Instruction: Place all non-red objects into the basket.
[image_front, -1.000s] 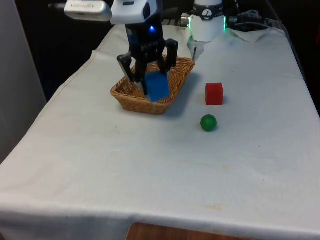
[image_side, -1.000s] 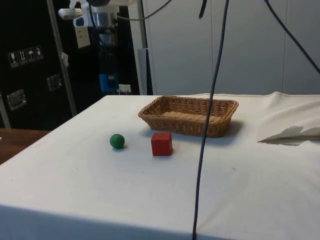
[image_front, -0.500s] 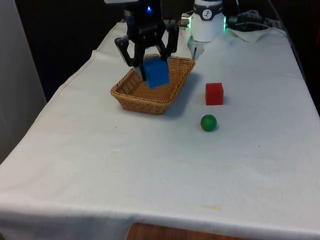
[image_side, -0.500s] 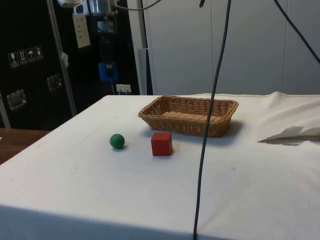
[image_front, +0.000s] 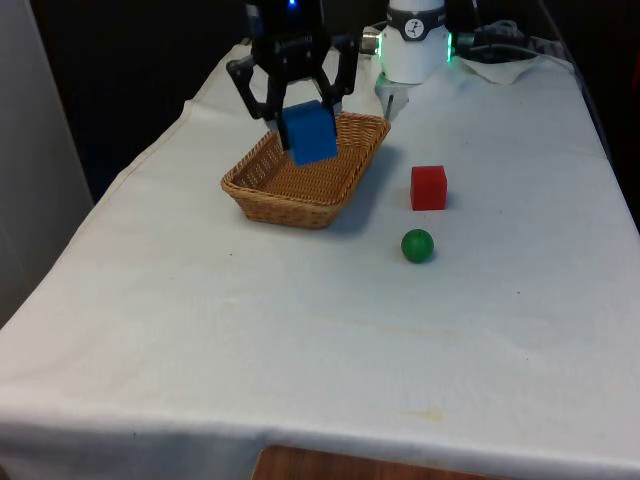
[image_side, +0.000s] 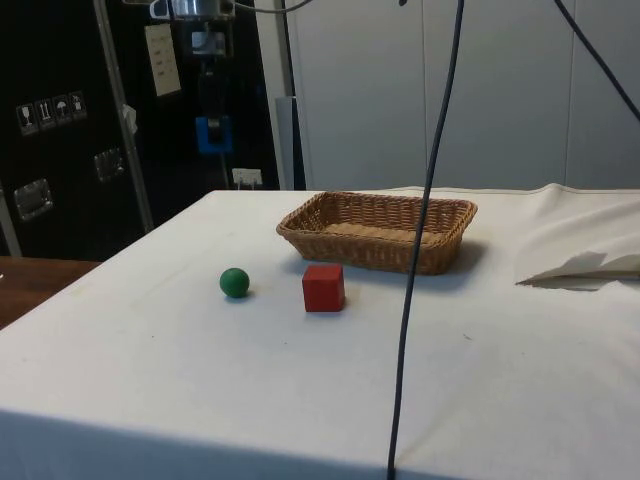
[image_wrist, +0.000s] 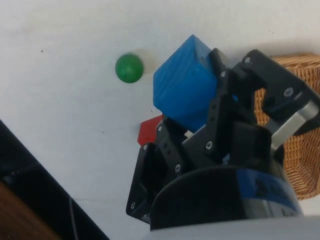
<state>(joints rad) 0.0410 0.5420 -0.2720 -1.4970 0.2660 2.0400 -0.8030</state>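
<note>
Nearest on the white-clothed table (image_front: 300, 340) lies a small green ball (image_front: 417, 245), resting on the cloth by itself. Just beyond it, near but not touching, sits a red cube (image_front: 428, 187), flat on the cloth. Farther back and towards the front view's left stands a shallow rectangular woven wicker basket (image_front: 262, 185), with nothing seen lying in it. The side view shows the same order: ball (image_side: 234, 282), cube (image_side: 323, 287), then basket (image_side: 440, 250), each apart from the next.

In front of the basket, lifted clear of the wicker, hangs the black two-finger hand (image_front: 305, 125). Its fingers are closed on a blue cube (image_front: 308, 132), which sits tilted between them, one corner pointing downward. The wrist view shows the fingers pressed against opposite faces of the blue cube (image_wrist: 186, 88), with the ball (image_wrist: 129, 68) and part of the red cube (image_wrist: 150, 131) on the cloth well below it.
</note>
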